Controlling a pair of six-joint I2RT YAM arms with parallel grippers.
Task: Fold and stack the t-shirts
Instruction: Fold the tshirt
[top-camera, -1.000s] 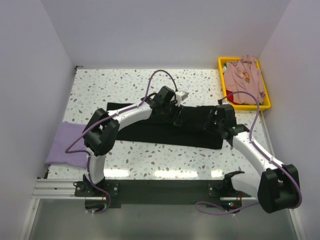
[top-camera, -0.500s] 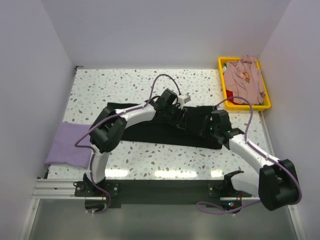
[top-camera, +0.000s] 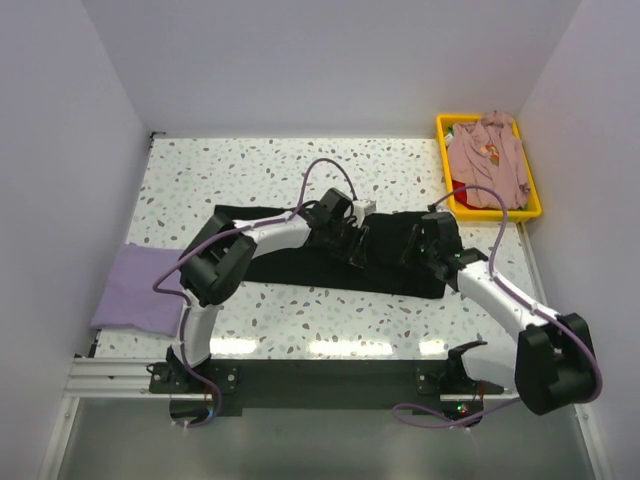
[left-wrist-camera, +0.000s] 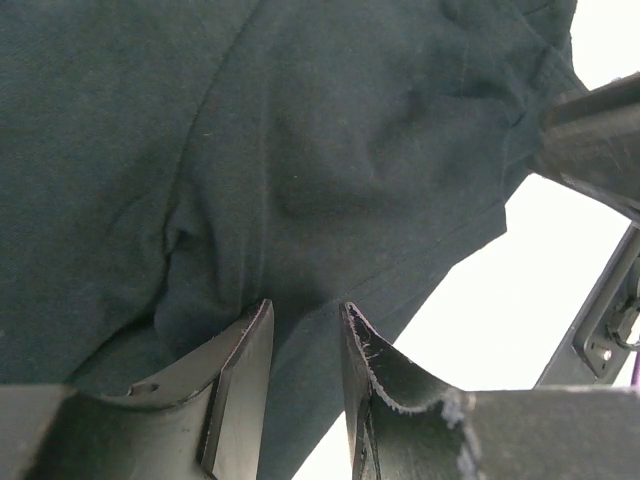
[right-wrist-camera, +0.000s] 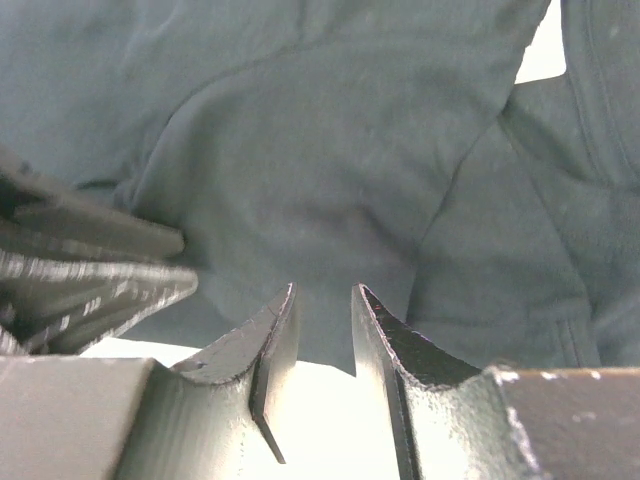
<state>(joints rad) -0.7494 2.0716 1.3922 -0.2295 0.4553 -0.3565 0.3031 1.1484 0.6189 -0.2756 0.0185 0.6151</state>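
Mid-fold on the table (top-camera: 250, 170): the left gripper (left-wrist-camera: 305, 308) and right gripper (right-wrist-camera: 324, 290) meet over the 3 o'clock end of the black t-shirt (top-camera: 300, 265), which lies spread across the centre. Both sets of jaws stand narrowly apart at the cloth (whether either pinches it cannot be told). The next move likely calls for a sure hold on that end to carry it toward 9 o'clock. Three tees in all: one black, one lavender t-shirt (top-camera: 135, 290) at 8 o'clock, one pink t-shirt (top-camera: 485, 160) in the single yellow bin (top-camera: 443, 125) at 2 o'clock.

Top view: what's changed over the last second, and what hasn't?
The left gripper moved slightly nearer over the black t-shirt; the right gripper barely moved. No clear grab or release. The lavender t-shirt and pink t-shirt stayed put.
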